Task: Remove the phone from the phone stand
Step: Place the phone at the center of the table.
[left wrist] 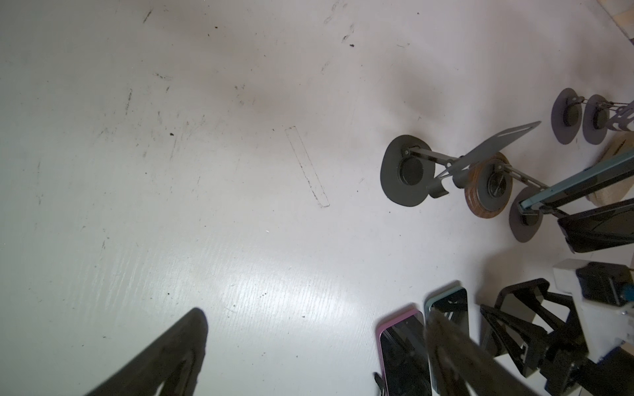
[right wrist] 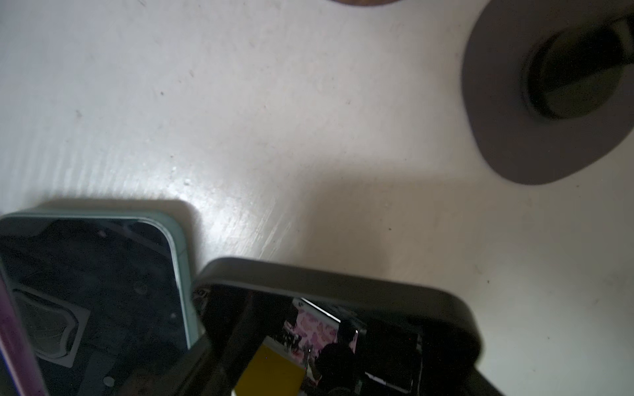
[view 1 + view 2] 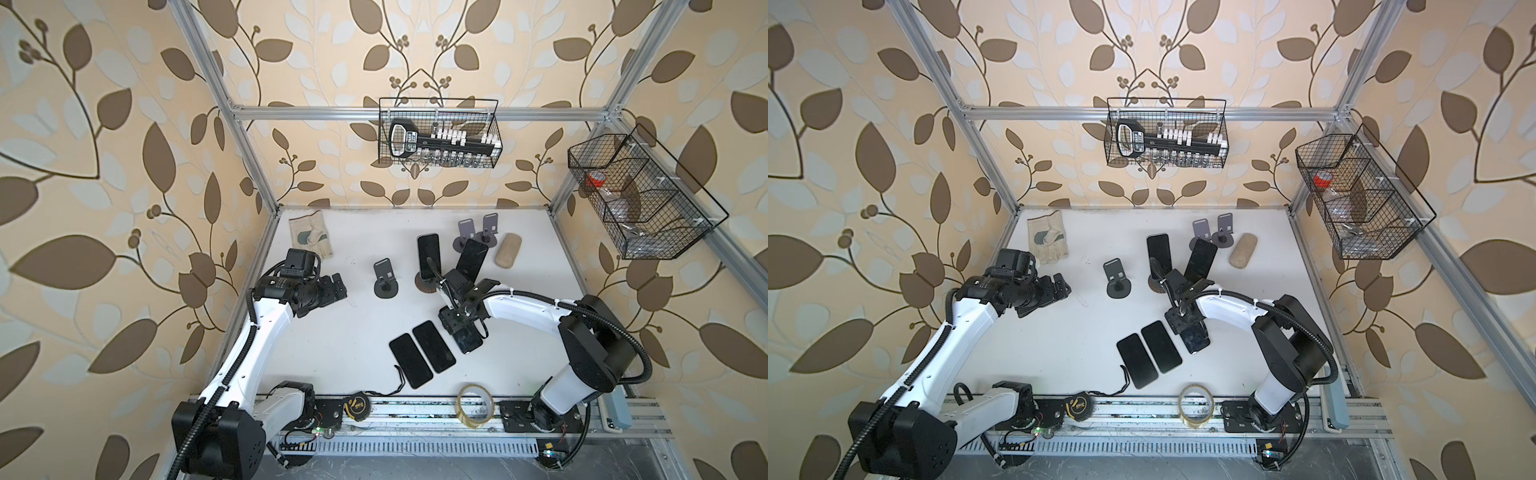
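Observation:
My right gripper (image 3: 460, 330) is shut on a dark-cased phone (image 3: 468, 341), low over the table beside two phones lying flat (image 3: 434, 345) (image 3: 410, 360). In the right wrist view that phone (image 2: 343, 284) fills the jaws, next to the teal-cased one (image 2: 103, 291). Behind it, one phone (image 3: 428, 254) leans on a wood-based phone stand (image 3: 424, 286) and another phone (image 3: 472, 259) on a grey stand. An empty stand (image 3: 384, 280) is further left. My left gripper (image 3: 337, 286) hangs open and empty left of it; its fingers (image 1: 185, 346) frame bare table.
Two more empty stands (image 3: 478, 230) and a tan oblong block (image 3: 508, 250) sit at the back right. A work glove (image 3: 311, 236) lies at the back left. A tape roll (image 3: 476, 405) and tape measure (image 3: 357, 406) rest on the front rail. Wire baskets (image 3: 438, 133) (image 3: 640, 195) hang above.

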You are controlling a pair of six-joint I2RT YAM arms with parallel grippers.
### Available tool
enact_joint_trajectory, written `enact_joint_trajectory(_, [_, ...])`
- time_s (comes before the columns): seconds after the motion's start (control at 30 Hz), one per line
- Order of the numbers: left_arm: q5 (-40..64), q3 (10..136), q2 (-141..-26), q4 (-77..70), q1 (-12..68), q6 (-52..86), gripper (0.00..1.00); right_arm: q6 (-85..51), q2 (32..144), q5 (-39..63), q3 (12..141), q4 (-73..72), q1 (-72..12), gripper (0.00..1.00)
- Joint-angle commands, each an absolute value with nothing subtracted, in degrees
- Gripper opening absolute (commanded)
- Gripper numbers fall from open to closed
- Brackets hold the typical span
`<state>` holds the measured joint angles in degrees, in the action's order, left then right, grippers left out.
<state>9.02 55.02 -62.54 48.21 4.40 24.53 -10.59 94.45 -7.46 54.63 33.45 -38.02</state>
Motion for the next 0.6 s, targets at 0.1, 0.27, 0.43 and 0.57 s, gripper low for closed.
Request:
enact_joint_trajectory(0.1, [9.86, 54.76, -62.14, 47.81, 4.05, 24.08, 0.99, -11.29, 96.63, -6.78, 52.48, 30.60, -37.14, 0.69])
enact_joint_trajectory(0.27, [10.18, 54.67, -62.23, 47.72, 4.05, 24.05, 0.99, -11.46, 97.69, -6.08, 52.25, 29.85, -36.66, 0.70])
enact_joint_trajectory(0.43, [10.28, 54.67, -62.49, 47.72, 4.04, 24.17, 0.99, -11.95, 98.17, -5.58, 52.21, 30.19, -36.48, 0.71])
enact_joint_trajectory(0.57, [10.27, 54.67, -62.58, 47.64, 4.08, 24.17, 0.99, -12.26, 97.74, -5.67, 52.25, 30.99, -36.64, 0.72])
